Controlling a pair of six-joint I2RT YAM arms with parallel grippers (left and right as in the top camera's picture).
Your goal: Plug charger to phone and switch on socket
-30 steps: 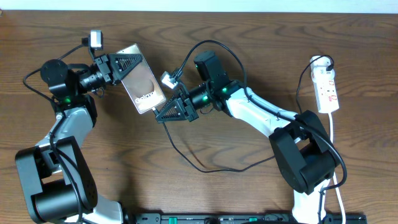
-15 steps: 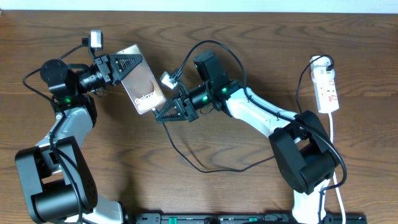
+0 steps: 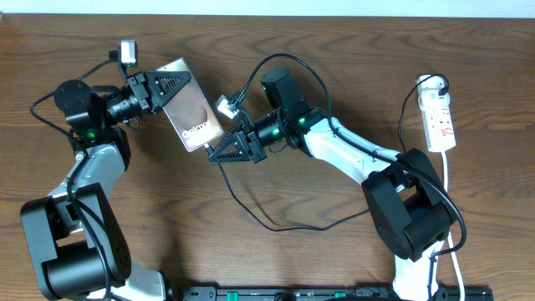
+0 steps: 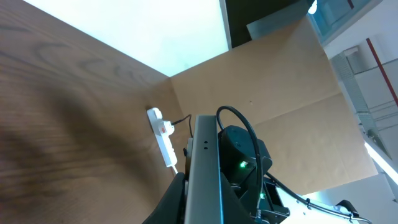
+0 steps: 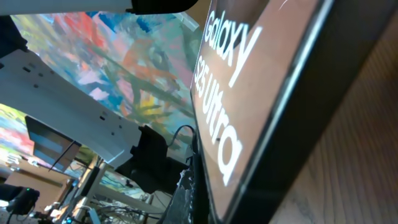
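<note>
The phone [image 3: 194, 117] is held up off the table, tilted, with its brownish screen and white lettering facing up. My left gripper [image 3: 180, 84] is shut on its far end; the left wrist view shows the phone edge-on [image 4: 205, 162] between the jaws. My right gripper [image 3: 219, 153] is shut at the phone's near bottom edge. The charger cable [image 3: 267, 224] runs from it in a loop across the table. The plug tip is hidden. The right wrist view is partly filled by the phone screen [image 5: 249, 93]. The socket [image 3: 440, 121] lies at the far right.
The socket's white cord [image 3: 451, 192] runs down the right edge beside the right arm base. The socket also shows in the left wrist view [image 4: 163, 142], with the right arm [image 4: 245, 155] behind the phone. A brown cardboard wall stands beyond the table.
</note>
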